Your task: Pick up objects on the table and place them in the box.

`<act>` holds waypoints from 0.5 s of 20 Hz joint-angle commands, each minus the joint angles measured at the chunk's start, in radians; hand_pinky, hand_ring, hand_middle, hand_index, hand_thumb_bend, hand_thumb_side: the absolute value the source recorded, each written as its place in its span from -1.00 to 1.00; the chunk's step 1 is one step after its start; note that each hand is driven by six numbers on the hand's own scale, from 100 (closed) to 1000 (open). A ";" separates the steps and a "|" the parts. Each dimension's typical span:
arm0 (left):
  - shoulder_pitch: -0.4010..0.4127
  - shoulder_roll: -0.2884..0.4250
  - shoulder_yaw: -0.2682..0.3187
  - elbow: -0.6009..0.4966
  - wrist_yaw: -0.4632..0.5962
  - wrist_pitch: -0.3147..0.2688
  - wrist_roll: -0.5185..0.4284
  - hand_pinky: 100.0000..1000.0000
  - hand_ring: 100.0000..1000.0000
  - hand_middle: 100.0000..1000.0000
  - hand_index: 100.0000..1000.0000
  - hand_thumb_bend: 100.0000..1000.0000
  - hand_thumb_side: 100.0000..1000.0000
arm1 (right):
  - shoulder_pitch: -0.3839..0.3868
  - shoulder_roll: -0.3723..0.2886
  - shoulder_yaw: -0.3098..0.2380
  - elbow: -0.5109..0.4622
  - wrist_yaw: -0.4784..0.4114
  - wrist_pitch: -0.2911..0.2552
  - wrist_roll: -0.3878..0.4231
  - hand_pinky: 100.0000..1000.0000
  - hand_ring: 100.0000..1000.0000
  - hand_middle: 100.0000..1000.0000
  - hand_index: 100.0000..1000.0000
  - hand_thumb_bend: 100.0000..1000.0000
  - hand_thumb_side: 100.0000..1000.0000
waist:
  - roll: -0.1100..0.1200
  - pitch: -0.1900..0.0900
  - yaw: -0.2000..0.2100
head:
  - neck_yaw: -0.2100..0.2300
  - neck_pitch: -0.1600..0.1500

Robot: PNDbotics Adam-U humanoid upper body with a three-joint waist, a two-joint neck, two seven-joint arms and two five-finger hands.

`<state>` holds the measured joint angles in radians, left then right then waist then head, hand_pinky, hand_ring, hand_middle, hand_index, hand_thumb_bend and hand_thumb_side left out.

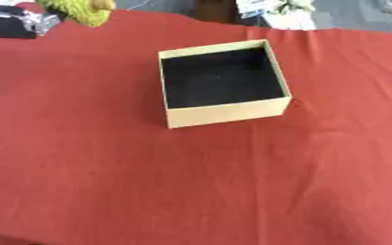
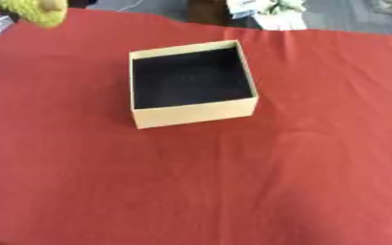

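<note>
At the upper left corner, the left hand (image 1: 28, 21) shows only as a black and silver shape touching a yellow-green object (image 1: 84, 10); whether its fingers are curled or straight cannot be told. Well to the right of it and nearer the camera, the tan box (image 1: 224, 113) sits open and dark inside on the red cloth (image 1: 191, 191).

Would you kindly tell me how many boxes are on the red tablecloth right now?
1. A tan cardboard box with a black interior sits open, upper middle of the red tablecloth. A yellow-green object at the far left edge is no box; nothing seems hidden.
</note>
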<state>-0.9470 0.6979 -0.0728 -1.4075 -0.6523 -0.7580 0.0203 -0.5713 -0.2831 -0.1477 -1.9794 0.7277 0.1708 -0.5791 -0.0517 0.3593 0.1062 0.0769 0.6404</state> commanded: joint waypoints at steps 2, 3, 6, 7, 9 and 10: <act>-0.082 -0.091 -0.016 -0.005 -0.027 -0.002 -0.029 -0.29 -0.18 -0.30 0.17 -0.74 -1.00 | -0.018 -0.002 -0.010 -0.021 0.011 -0.006 -0.012 0.40 0.70 0.00 -0.06 -1.00 0.14 | 0.002 -0.029 -0.013 | 0.021 0.006; -0.096 -0.111 -0.020 0.002 -0.037 -0.003 -0.031 -0.28 -0.17 -0.29 0.19 -0.75 -1.00 | -0.020 0.001 -0.009 -0.021 0.012 -0.008 -0.013 0.40 0.70 0.01 -0.06 -1.00 0.14 | 0.001 -0.029 -0.017 | 0.026 0.006; -0.129 -0.165 -0.028 0.025 -0.076 -0.011 -0.026 -0.26 -0.17 -0.28 0.19 -0.75 -1.00 | -0.029 0.013 -0.007 -0.021 0.012 -0.015 -0.017 0.40 0.69 0.01 -0.06 -1.00 0.14 | -0.005 -0.030 -0.035 | 0.043 0.005; -0.136 -0.179 -0.027 0.037 -0.089 -0.013 -0.024 -0.27 -0.17 -0.29 0.19 -0.74 -1.00 | -0.031 0.019 -0.007 -0.021 0.011 -0.017 -0.021 0.40 0.69 0.01 -0.06 -1.00 0.15 | -0.007 -0.031 -0.041 | 0.049 0.004; -0.149 -0.206 -0.025 0.067 -0.120 -0.017 -0.024 -0.27 -0.17 -0.29 0.19 -0.75 -1.00 | -0.039 0.033 -0.004 -0.021 0.010 -0.024 -0.029 0.41 0.69 0.01 -0.05 -1.00 0.15 | -0.013 -0.032 -0.056 | 0.061 0.001; -0.151 -0.216 -0.025 0.084 -0.135 -0.020 -0.026 -0.27 -0.18 -0.30 0.18 -0.75 -1.00 | -0.044 0.041 -0.003 -0.021 0.010 -0.028 -0.031 0.41 0.69 0.01 -0.05 -1.00 0.15 | -0.015 -0.033 -0.064 | 0.069 -0.001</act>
<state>-1.0693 0.4824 -0.1018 -1.3283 -0.7700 -0.7723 -0.0066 -0.5997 -0.2383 -0.1495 -1.9794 0.7302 0.1473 -0.6039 -0.0709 0.3568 0.0397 0.1364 0.6407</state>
